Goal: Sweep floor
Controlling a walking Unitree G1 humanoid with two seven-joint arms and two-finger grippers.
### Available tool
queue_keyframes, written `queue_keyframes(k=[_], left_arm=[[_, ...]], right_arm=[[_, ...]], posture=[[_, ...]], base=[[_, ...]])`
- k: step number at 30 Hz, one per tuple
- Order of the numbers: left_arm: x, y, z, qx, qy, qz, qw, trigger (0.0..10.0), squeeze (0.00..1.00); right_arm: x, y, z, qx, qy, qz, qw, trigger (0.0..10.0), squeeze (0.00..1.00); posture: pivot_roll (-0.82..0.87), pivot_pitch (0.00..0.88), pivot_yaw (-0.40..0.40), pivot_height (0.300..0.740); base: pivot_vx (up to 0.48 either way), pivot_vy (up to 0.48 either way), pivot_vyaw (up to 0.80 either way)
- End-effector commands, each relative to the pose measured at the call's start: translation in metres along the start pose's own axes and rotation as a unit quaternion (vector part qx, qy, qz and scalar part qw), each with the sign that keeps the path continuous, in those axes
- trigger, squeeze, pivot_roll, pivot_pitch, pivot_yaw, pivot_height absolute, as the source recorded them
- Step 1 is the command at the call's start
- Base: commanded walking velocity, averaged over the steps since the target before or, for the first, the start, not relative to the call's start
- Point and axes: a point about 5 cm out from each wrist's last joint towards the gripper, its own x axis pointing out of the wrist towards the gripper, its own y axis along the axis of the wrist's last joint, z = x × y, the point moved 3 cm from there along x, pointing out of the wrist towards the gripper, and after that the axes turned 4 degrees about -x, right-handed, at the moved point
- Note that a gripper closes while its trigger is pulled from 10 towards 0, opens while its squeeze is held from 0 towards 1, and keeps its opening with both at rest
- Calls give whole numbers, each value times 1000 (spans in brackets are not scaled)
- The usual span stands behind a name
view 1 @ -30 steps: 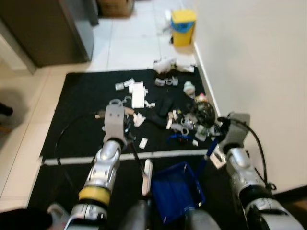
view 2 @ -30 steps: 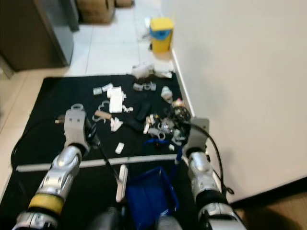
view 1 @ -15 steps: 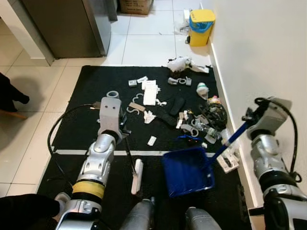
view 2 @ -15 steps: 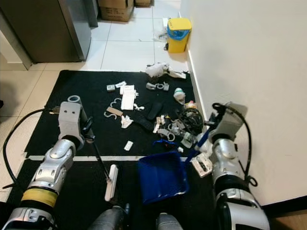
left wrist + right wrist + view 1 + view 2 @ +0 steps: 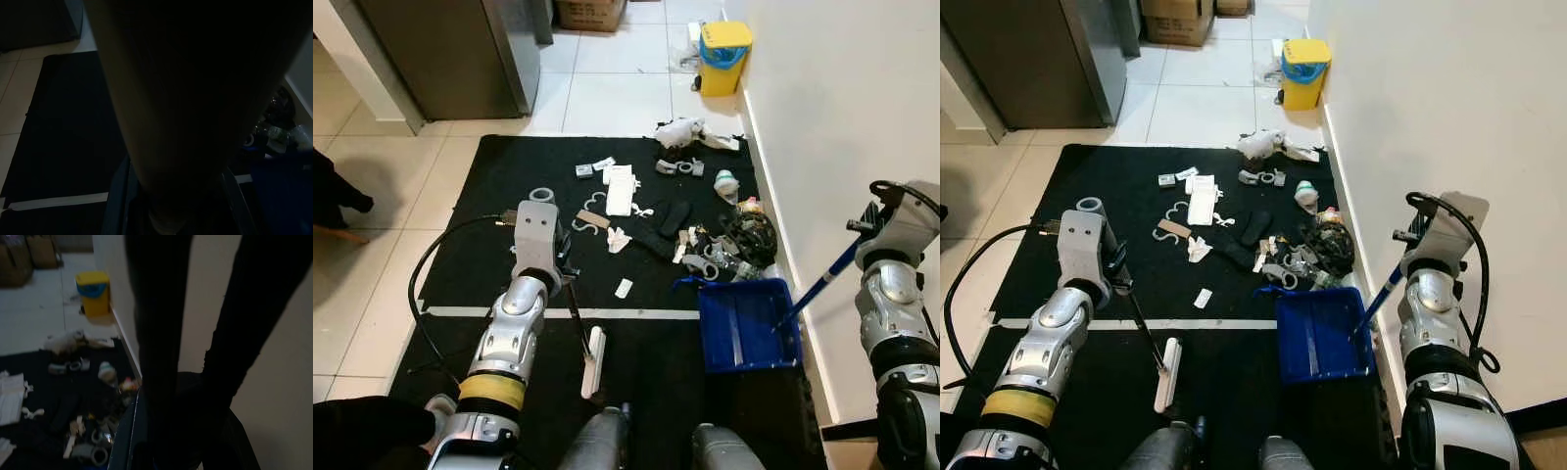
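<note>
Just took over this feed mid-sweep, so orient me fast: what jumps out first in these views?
A scatter of small litter lies across the far half of the black mat, thickest by the white wall. A blue dustpan rests on the mat's right side just short of that pile, its long handle running to the right gripper. The left gripper holds a small brush on the mat.
</note>
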Motion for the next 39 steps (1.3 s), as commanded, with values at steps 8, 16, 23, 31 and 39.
queue_keyframes(k=[8,16,23,31,39], left_arm=[[-3,-7,-3,-3,23,-9,1000,10000,0],[-3,-5,-2,-7,21,-5,1000,10000,0],[-4,-6,-2,-9,20,-6,1000,10000,0],[-4,-6,-2,-10,19,-6,1000,10000,0],[-4,-5,-2,-9,18,-6,1000,10000,0]], right_arm=[[-10,-23,-2,14,-13,-38,999,10000,0],[-11,-24,-5,18,-11,-41,999,10000,0],[-11,-25,-7,19,-9,-42,999,10000,0],[-12,-26,-9,21,-6,-43,999,10000,0],[-13,-28,-11,22,-4,-46,999,10000,0]], posture=[[12,82,0,740],[13,85,0,740],[14,87,-1,740],[14,88,0,740],[16,90,1,740]], base=[[0,0,0],[212,0,0],[304,0,0],[344,0,0],[350,0,0]])
